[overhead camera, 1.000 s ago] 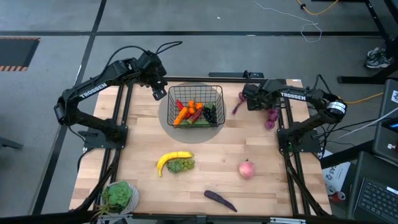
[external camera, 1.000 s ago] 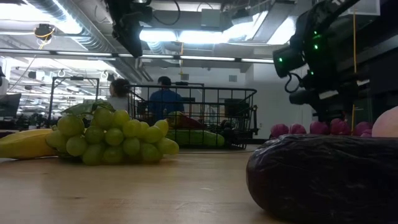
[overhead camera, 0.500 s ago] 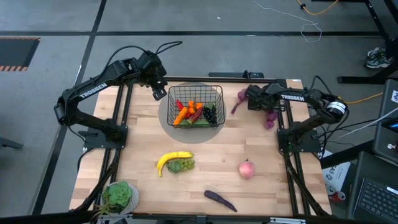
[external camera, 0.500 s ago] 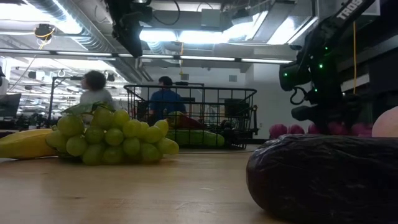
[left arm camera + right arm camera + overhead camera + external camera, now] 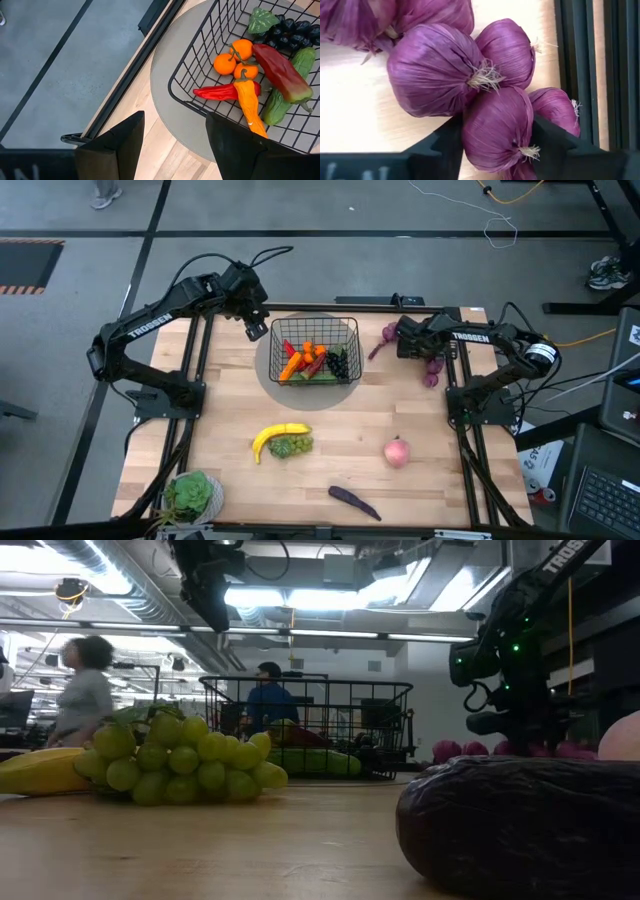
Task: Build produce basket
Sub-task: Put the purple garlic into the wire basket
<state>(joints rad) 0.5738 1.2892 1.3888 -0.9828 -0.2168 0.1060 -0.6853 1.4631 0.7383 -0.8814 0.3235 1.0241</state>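
The black wire basket [image 5: 352, 330] stands on a round grey disc at the table's far middle. It holds a red chili, orange pieces, a cucumber and dark grapes [image 5: 250, 65]. My left gripper [image 5: 175, 145] is open and empty, above the disc by the basket's far left corner. My right gripper [image 5: 497, 160] is down over a bunch of purple bulbs [image 5: 432, 370] that lies on the table near the far right edge. Its fingers stand on either side of one bulb [image 5: 495, 130]. The banana [image 5: 280, 433], green grapes [image 5: 291, 447], peach [image 5: 397, 452] and eggplant [image 5: 353, 501] lie on the near half. My right gripper comes at the bulbs from above. Its two fingers [image 5: 440, 150] stand close against the opposite sides of one bulb [image 5: 470, 135], which lies on the table with the others. Whether the fingers touch it, I cannot tell.
A potted green plant [image 5: 192, 495] stands at the near left corner. A dark frame rail [image 5: 585, 75] runs just beside the bulbs at the table's right. More purple pieces [image 5: 383, 340] lie between the basket and my right gripper. People show in the room behind.
My right gripper has come down onto the purple bulbs and shifted a little toward the table's right edge, then held still. A person has walked across the room behind the table.
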